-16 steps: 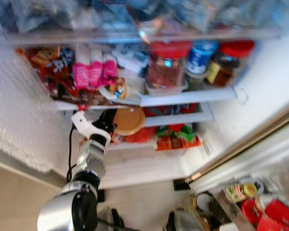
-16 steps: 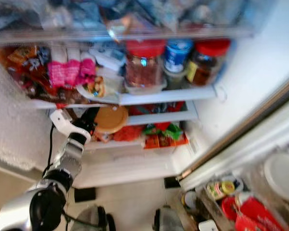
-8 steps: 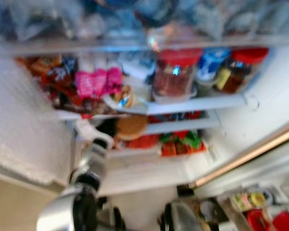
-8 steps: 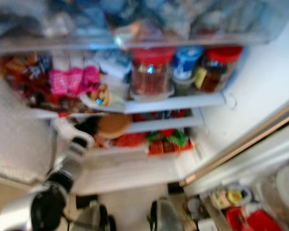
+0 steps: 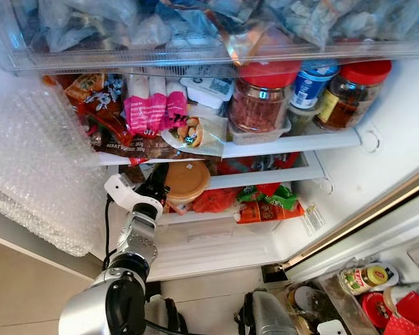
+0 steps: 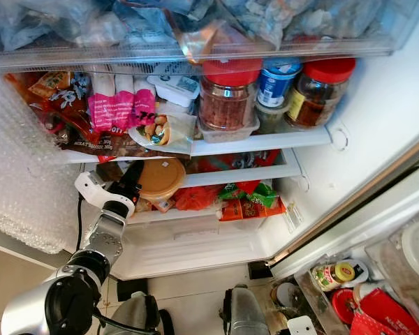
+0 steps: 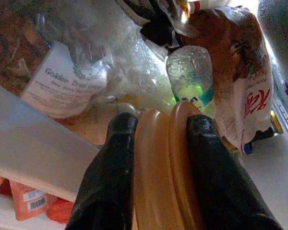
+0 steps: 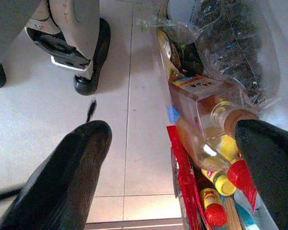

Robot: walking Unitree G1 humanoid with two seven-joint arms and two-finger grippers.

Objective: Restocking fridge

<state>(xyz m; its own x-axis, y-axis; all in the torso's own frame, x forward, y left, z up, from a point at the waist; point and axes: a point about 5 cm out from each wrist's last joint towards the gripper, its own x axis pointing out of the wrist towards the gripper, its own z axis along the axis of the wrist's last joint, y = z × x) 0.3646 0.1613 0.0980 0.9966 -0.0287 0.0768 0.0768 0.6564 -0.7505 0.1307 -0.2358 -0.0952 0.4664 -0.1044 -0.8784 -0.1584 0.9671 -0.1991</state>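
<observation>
An open fridge (image 5: pixel 377 150) is seen from above and in front, its shelves packed with food. The left gripper (image 5: pixel 158 183) is reached up from seven o'clock into the lower shelf, and a round tan-lidded container (image 5: pixel 186 180) is clamped on edge between its two black fingers (image 7: pixel 110 187). In the left wrist view the fingers are pressed against both faces of the tan container, parted just by its thickness. Beyond it, a clear plastic bottle with a green glow (image 7: pixel 192 74) is seen at twelve o'clock, a brown bread bag with red lettering (image 7: pixel 240 81) at two o'clock, and a bag labelled "Golden Dried" (image 7: pixel 67 84) at ten o'clock.

On the shelf above, a red-lidded jar (image 5: pixel 260 98) is placed at the centre, with a blue-labelled tin (image 5: pixel 309 84) and a second red-lidded jar (image 5: pixel 349 87) toward three o'clock, and pink packets (image 5: pixel 153 112) toward nine o'clock. Red and green packets (image 5: pixel 265 202) are laid on the lower shelf just beside the container, at its four o'clock. Bubble wrap (image 5: pixel 35 167) is hung at the far nine o'clock edge.

The right gripper (image 8: pixel 173 158) is held low over a tiled floor (image 8: pixel 129 96) with its fingers spread wide and nothing held. A glass bottle of yellow liquid (image 8: pixel 206 124) and small red-capped bottles (image 8: pixel 213 206) are seen between them, lying in a crowded bin.
</observation>
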